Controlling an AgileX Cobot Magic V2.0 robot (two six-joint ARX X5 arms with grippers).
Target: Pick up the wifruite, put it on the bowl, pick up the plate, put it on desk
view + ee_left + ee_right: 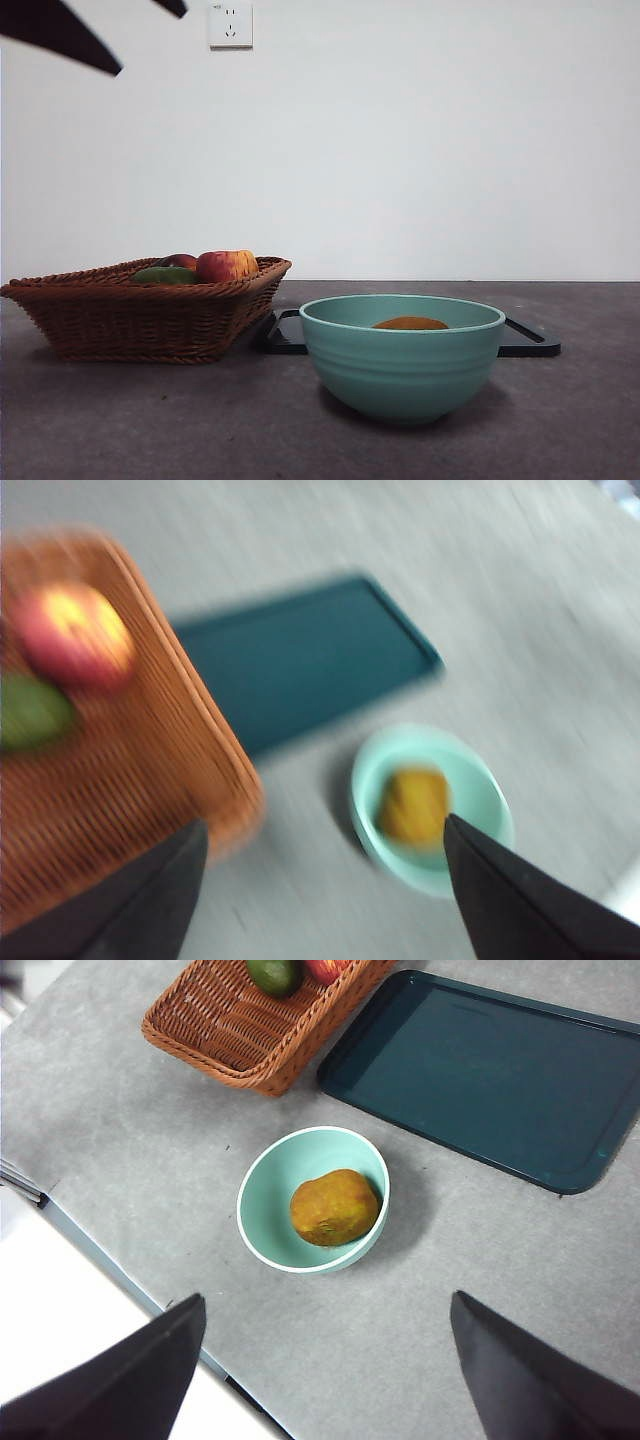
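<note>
The wifruite (410, 323) lies inside the teal-green bowl (400, 365) on the desk (150, 420). In the right wrist view the golden-brown wifruite (334, 1207) rests in the bowl (262, 1210). My right gripper (326, 1300) is open and empty, high above it. The left wrist view is blurred. It shows the wifruite (412, 805) in the bowl (368, 780) and my left gripper (322, 828) open and empty, well above the desk. The dark flat tray-like plate (528, 345) lies on the desk behind the bowl. It also shows in the wrist views (300, 660) (480, 1070).
A brown wicker basket (140, 315) stands left of the bowl with a red-yellow apple (225, 265) and a green fruit (165, 274) in it. Two black arm tips (60, 35) show at the top left corner. The desk's edge (100, 1260) runs near the bowl.
</note>
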